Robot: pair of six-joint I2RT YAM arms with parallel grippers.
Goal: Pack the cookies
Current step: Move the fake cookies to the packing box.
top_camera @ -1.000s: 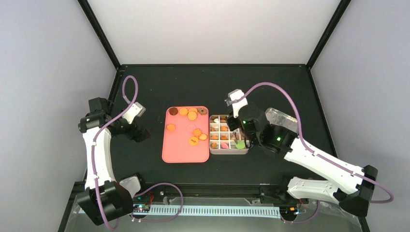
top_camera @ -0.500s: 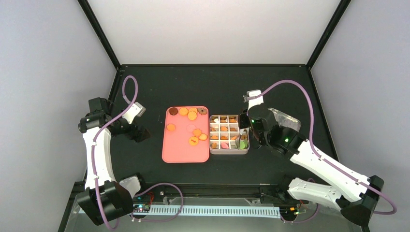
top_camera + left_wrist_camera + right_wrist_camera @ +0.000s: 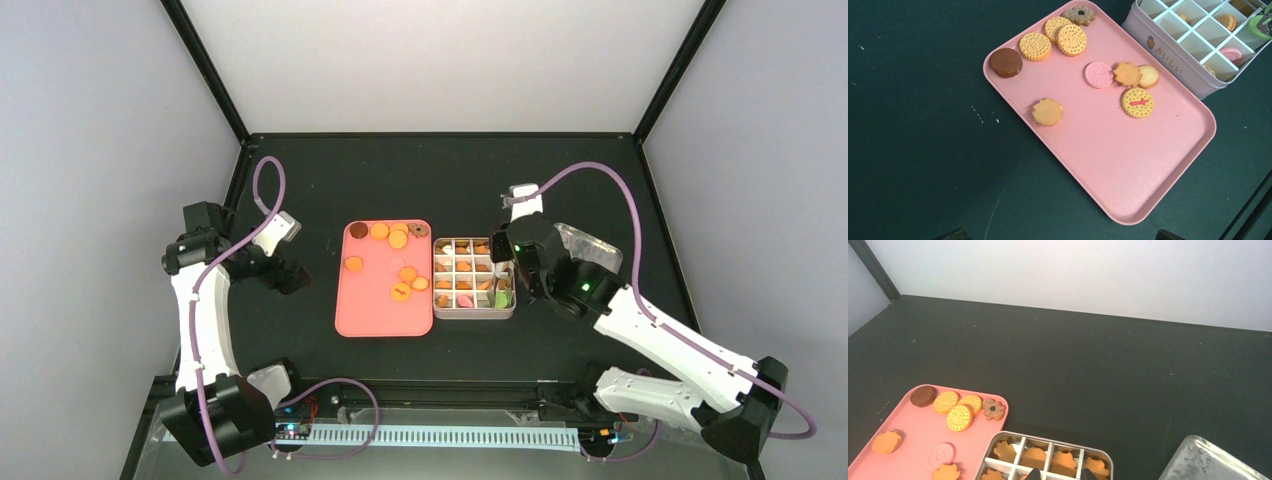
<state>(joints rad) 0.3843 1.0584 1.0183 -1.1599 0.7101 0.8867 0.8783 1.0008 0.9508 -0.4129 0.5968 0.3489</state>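
Note:
Several cookies (image 3: 398, 238) lie on a pink tray (image 3: 375, 315): orange rounds, a dark brown one, a pink one, leaf shapes. They also show in the left wrist view (image 3: 1071, 40) and the right wrist view (image 3: 959, 417). A white box (image 3: 474, 313) with a grid of compartments holds more cookies, mostly orange (image 3: 1065, 460), plus a green one (image 3: 502, 298) at its near right. My right gripper (image 3: 506, 284) hovers over the box's right side; its fingertips (image 3: 1034, 474) stand apart with nothing between them. My left gripper (image 3: 293, 276) is open and empty, left of the tray.
A clear lid (image 3: 588, 246) lies on the black table to the right of the box, partly under the right arm; it also shows in the right wrist view (image 3: 1209, 463). The tray and the box sit side by side, touching.
My right arm has swung from over the box's far middle to its right side and then nearly stopped. The left arm, tray and cookies have not moved.

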